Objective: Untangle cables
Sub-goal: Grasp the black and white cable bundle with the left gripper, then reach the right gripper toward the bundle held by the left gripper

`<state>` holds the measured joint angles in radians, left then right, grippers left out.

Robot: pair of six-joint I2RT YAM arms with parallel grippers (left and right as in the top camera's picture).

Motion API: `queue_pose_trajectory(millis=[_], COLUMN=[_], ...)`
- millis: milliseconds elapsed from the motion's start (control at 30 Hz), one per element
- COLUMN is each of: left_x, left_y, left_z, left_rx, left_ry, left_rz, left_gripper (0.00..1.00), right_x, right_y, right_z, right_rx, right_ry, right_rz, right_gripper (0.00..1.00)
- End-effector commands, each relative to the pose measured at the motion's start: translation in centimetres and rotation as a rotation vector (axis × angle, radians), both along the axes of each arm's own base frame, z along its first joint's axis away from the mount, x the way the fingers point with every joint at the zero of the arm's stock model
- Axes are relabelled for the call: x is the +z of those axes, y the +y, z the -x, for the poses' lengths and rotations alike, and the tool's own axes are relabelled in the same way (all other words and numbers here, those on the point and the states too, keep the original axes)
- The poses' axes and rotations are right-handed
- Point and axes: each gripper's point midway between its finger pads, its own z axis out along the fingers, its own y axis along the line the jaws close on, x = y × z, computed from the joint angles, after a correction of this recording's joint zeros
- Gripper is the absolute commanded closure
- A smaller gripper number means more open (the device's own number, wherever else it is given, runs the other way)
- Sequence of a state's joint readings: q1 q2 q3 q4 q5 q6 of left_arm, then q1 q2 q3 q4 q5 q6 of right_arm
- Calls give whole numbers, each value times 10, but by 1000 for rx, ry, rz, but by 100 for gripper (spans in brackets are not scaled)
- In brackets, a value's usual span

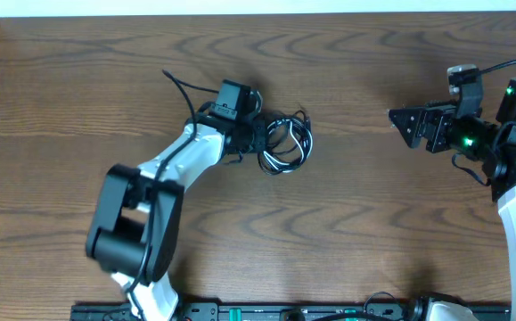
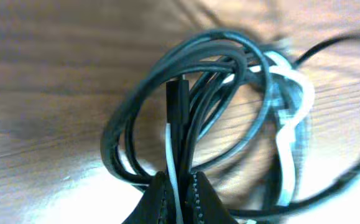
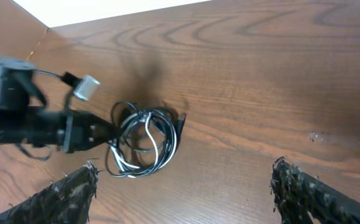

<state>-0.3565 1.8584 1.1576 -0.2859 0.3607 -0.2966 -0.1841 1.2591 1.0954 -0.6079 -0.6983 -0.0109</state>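
The cables lie in one tangled coil of black loops with a white cord through them, near the middle of the table. My left gripper sits at the coil's left edge, shut on a white strand and a black strand of the cables; its fingertips pinch them close up. A black plug end stands up just above the jaws. My right gripper is open and empty, well to the right of the coil. The right wrist view shows the cables ahead of its spread fingers.
The wooden table has a white strip beyond its back edge. The left arm stretches from the front left to the coil. A black rail runs along the front edge.
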Motion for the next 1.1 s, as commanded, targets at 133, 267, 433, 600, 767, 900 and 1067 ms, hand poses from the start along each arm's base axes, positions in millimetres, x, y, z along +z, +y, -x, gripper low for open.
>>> queue_pose_trajectory(millis=[133, 267, 433, 600, 767, 900, 1067], left_x=[113, 143, 165, 184, 194, 193, 193], left_y=[-3, -5, -8, -9, -11, -10, -10], left_z=[-7, 2, 9, 15, 20, 21, 21], left_rx=[60, 41, 37, 43, 39, 41, 40], left_ry=[-216, -259, -284, -303, -309, -304, -305], left_rz=[125, 178, 231, 273, 302, 298, 298], left_gripper=[93, 93, 92, 92, 92, 92, 93], right_x=[14, 23, 31, 31, 26, 20, 9], right_y=[24, 45, 64, 72, 79, 85, 96], right_z=[-7, -9, -10, -8, -7, -8, -8], right_rx=[36, 75, 111, 134, 149, 158, 162], right_ry=[-33, -65, -90, -90, -70, -43, 19], right_rz=[-37, -59, -81, -84, -88, -98, -127], right_gripper=[14, 17, 22, 23, 23, 24, 28])
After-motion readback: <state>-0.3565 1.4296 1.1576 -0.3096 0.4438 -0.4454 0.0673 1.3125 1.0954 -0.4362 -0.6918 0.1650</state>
